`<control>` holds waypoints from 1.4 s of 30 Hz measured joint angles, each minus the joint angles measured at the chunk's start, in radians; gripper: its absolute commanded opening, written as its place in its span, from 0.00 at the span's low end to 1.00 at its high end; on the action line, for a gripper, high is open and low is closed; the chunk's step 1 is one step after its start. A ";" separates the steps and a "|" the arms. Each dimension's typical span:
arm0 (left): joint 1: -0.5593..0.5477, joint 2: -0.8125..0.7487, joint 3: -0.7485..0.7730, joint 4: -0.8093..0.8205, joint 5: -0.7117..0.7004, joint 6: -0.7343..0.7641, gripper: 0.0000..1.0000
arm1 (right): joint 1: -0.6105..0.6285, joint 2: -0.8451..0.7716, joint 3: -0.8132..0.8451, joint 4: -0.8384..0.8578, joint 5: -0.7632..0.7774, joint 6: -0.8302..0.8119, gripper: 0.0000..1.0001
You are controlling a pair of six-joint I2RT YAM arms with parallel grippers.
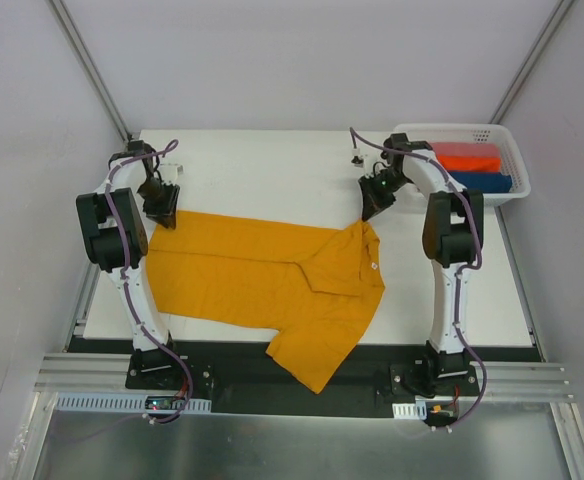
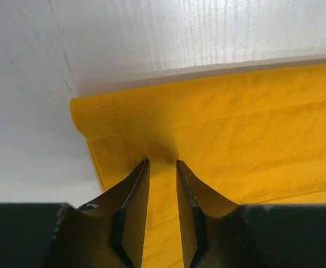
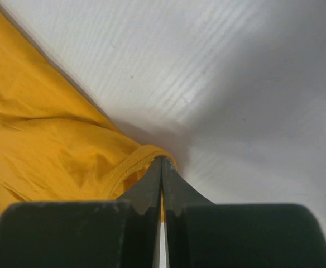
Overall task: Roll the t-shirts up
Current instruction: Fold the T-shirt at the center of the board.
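Observation:
The mustard-orange t-shirt (image 1: 272,280) lies spread across the white table, with a small white tag (image 1: 371,267) near its right end. My left gripper (image 1: 162,215) is at the shirt's far left corner. In the left wrist view its jaws (image 2: 162,163) stand slightly apart over the hemmed cloth (image 2: 235,123), holding nothing. My right gripper (image 1: 375,207) is at the shirt's far right corner. In the right wrist view it (image 3: 162,160) is shut on a stitched edge of the shirt (image 3: 40,128).
A white mesh basket (image 1: 492,135) stands at the back right, holding a red-orange shirt (image 1: 469,160), a dark blue one (image 1: 482,182) and a pinkish one (image 1: 452,148). One part of the mustard shirt hangs over the table's near edge (image 1: 307,365).

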 measured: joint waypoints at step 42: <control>0.005 0.109 0.154 -0.014 0.041 -0.076 0.00 | 0.047 -0.151 -0.282 0.054 0.289 -0.162 0.01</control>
